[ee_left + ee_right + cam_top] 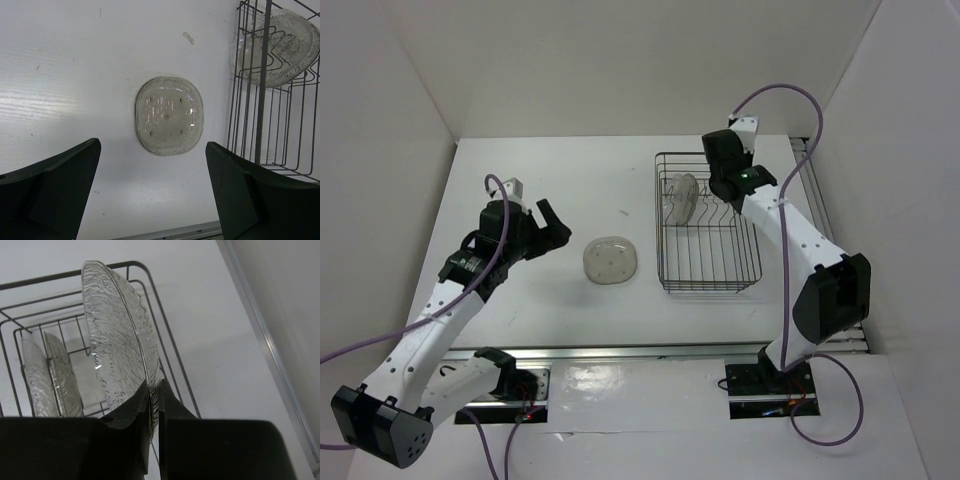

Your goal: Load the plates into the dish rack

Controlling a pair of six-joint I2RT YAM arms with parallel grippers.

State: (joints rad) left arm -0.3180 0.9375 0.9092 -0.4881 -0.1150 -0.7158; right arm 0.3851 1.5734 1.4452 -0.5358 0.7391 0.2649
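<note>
Wire dish rack [708,225] stands at three o'clock of the table [570,310] — two plates [50,375] upright inside. Right gripper [154,395] clamped on a clear plate [117,335] over it. Left gripper [556,222] jaws wide apart; dotted plate [167,115] flat at its four o'clock.

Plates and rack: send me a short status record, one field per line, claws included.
left claw: open, empty, hovering short of the table plate
right claw: shut on held plate
held plate: clear, on edge, at the dish rack far end; seated in a slot or not, cannot tell
racked plates: two, upright in the slots
table plate: dotted, flat on the table, left of the rack, untouched
not yet racked: table plate, possibly held plate
</note>
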